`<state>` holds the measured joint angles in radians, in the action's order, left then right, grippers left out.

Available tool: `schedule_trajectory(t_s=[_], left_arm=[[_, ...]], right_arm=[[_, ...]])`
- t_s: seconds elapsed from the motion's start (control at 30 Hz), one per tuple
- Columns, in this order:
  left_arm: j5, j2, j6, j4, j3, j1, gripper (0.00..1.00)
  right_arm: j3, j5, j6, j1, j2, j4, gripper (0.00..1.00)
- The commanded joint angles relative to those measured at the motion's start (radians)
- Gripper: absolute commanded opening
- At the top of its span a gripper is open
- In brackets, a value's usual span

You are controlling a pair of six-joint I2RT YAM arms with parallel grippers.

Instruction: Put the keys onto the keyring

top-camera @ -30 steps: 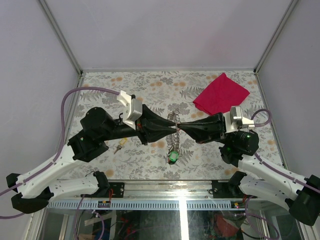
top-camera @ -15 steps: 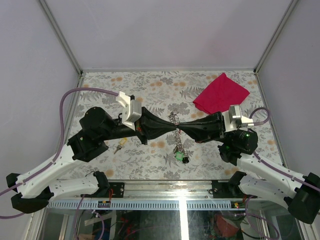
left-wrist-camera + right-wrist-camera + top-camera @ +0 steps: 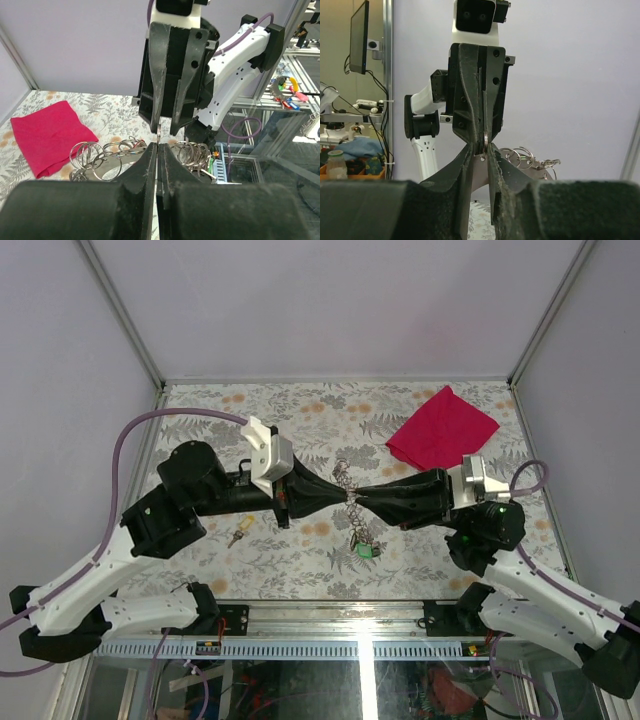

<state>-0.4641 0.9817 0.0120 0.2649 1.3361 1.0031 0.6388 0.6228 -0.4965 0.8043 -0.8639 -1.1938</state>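
A bunch of linked keyrings (image 3: 346,476) on a metal plate hangs above the table's middle, between my two grippers. My left gripper (image 3: 343,496) is shut on one thin keyring (image 3: 485,140), seen edge-on at its tips (image 3: 157,146). Facing it tip to tip, my right gripper (image 3: 360,502) has its jaws slightly apart around the plate's holed tab (image 3: 483,158) and that ring. More rings (image 3: 100,152) fan out to either side. A green tag (image 3: 365,548) dangles below the bunch. One yellow-headed key (image 3: 238,533) lies on the table under the left arm.
A red cloth (image 3: 442,428) lies at the back right of the flower-patterned table (image 3: 300,410). Grey walls close in the left, back and right sides. The arm bases and a rail run along the near edge.
The left jaws have closed on the ring and the right jaws have parted a little. The hanging chain with the green tag has swung to the right.
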Motion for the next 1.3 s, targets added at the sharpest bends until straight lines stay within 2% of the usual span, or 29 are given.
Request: schedule_trajectory(t_s=[0.0, 0.23, 0.43, 0.57, 0.7, 0.93, 1.27], left_arm=[[0.03, 0.001, 0.064, 0.097, 0.086, -0.002, 0.0], [0.031, 0.042, 0.111, 0.233, 0.16, -0.002, 0.0], [0.029, 0.121, 0.186, 0.442, 0.277, 0.0, 0.0], [0.049, 0.192, 0.242, 0.601, 0.37, 0.011, 0.0], [0.155, 0.253, 0.281, 0.707, 0.44, 0.078, 0.0], [0.194, 0.285, 0.297, 0.751, 0.481, 0.103, 0.0], [0.218, 0.307, 0.304, 0.771, 0.505, 0.121, 0.0]], right_arm=[[0.057, 0.029, 0.107, -0.002, 0.086, 0.148, 0.25], [0.12, 0.041, 0.264, -0.002, 0.167, 0.513, 0.32], [0.335, 0.076, 0.46, -0.002, 0.139, 1.013, 0.37], [0.411, 0.102, 0.534, -0.002, 0.106, 1.204, 0.39], [0.433, 0.119, 0.561, -0.002, 0.083, 1.281, 0.4], [0.441, 0.123, 0.602, -0.002, 0.06, 1.347, 0.4], [0.395, 0.15, 0.562, -0.002, 0.036, 1.241, 0.4]])
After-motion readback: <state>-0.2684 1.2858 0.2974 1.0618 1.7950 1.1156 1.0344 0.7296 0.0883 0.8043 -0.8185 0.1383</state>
